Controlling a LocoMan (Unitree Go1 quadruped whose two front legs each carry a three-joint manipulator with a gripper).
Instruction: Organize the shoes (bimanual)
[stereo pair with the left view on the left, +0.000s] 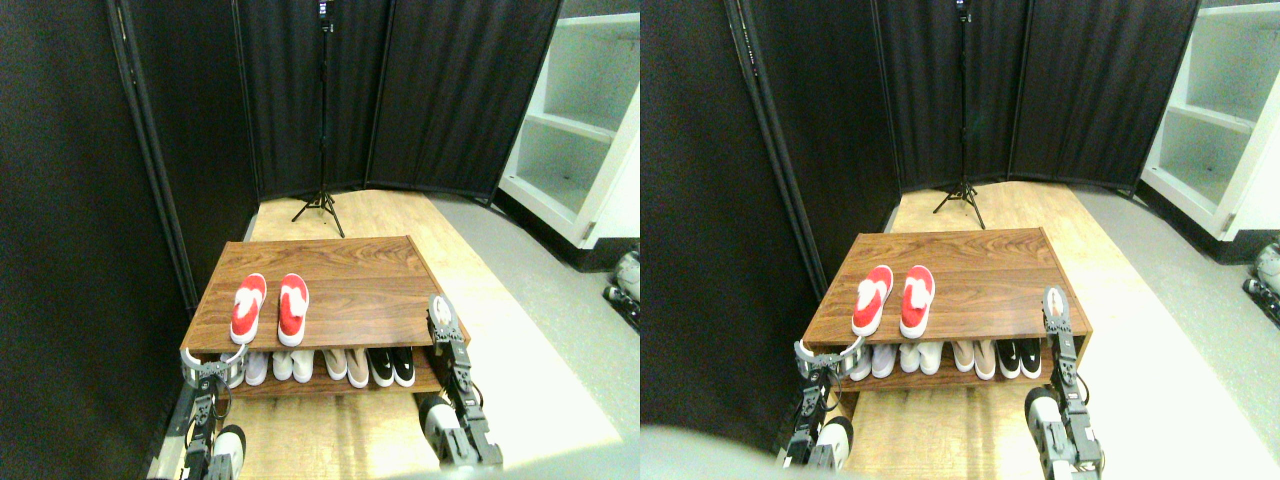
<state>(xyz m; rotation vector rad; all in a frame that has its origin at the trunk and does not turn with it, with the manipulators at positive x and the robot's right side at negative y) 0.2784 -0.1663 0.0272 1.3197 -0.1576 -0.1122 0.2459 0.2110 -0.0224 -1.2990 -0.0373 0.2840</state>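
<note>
Stereo pair view, left half only. Two red shoes (270, 307) sit side by side on top of a low wooden shoe rack (370, 270), on the left part of its top board, toes pointing away from the robot, heels near the front edge. Left red shoe (248, 308) and right red shoe (292, 309) are just beside each other, nearly parallel, with a narrow gap between; white lining and white soles visible. Both lie flat, upright, free of any gripper.

Lower shelf of the rack, under the top board: a row of pairs, from left to right white shoes (292, 364), beige shoes (347, 364), black shoes (392, 366), heels outward.

Left gripper (212, 358) sits at the front left corner of the rack, at the level of the lower shelf, below and left of the red pair; jaws stand apart, curved pale fingers spread, nothing between them. Right gripper (440, 315) is raised at the right front edge of the top board, well apart from the red shoes; jaws state cannot be told, too small and seen edge-on.

Rack stands on a pale wood floor strip (330, 430). Behind: black curtain panels (400, 90), a tripod stand (322, 205), and a white shelving unit (580, 130) at the right.
</note>
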